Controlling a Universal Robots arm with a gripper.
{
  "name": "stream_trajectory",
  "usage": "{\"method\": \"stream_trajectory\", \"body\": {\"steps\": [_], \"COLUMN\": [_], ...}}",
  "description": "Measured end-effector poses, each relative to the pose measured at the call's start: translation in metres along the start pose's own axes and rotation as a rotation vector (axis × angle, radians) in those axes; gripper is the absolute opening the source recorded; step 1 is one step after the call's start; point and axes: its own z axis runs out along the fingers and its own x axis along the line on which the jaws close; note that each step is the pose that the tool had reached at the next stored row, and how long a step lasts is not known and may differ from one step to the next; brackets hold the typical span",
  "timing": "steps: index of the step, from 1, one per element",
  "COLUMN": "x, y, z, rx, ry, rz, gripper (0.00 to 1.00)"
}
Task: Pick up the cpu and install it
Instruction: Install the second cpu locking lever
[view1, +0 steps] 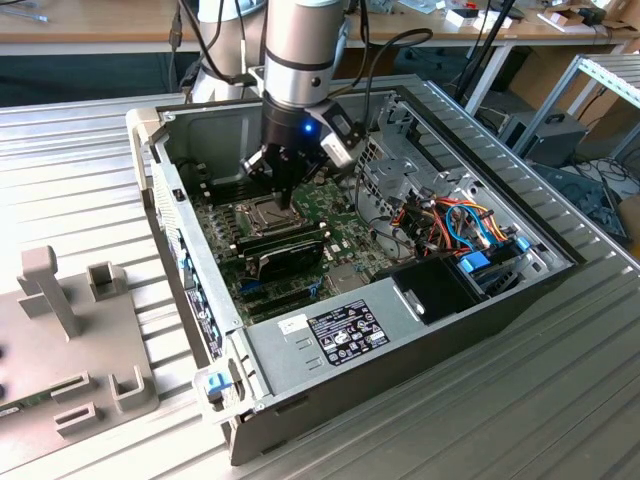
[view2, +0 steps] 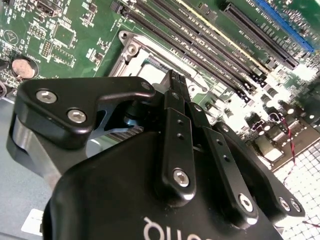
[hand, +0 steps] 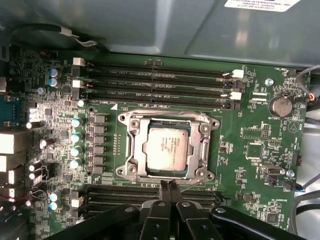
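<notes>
Inside an open computer case (view1: 300, 330) on a ribbed metal bench (view1: 80, 140), the arm's black pincer (hand: 168, 186) hangs just over the green motherboard (hand: 250, 165), its slim fingers (view2: 176, 90) clenched together on nothing. The cpu (hand: 167, 148), a flat square chip with a matte silver-grey lid, already lies in its square metal socket frame (hand: 131, 150). I judge placement done; the frame likely wants closing next.

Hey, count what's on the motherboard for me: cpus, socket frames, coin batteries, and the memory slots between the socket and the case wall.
cpu: 1
socket frame: 1
coin battery: 1
memory slots: 4
Total: 7
</notes>
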Motion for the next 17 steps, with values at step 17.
{"method": "stream_trajectory", "body": {"steps": [17], "x": [0.0131], "y": [-0.0069], "z": [-0.0013], "rx": [0.0034], "ry": [-0.0051], "rz": [0.000], "gripper": [0.11]}}
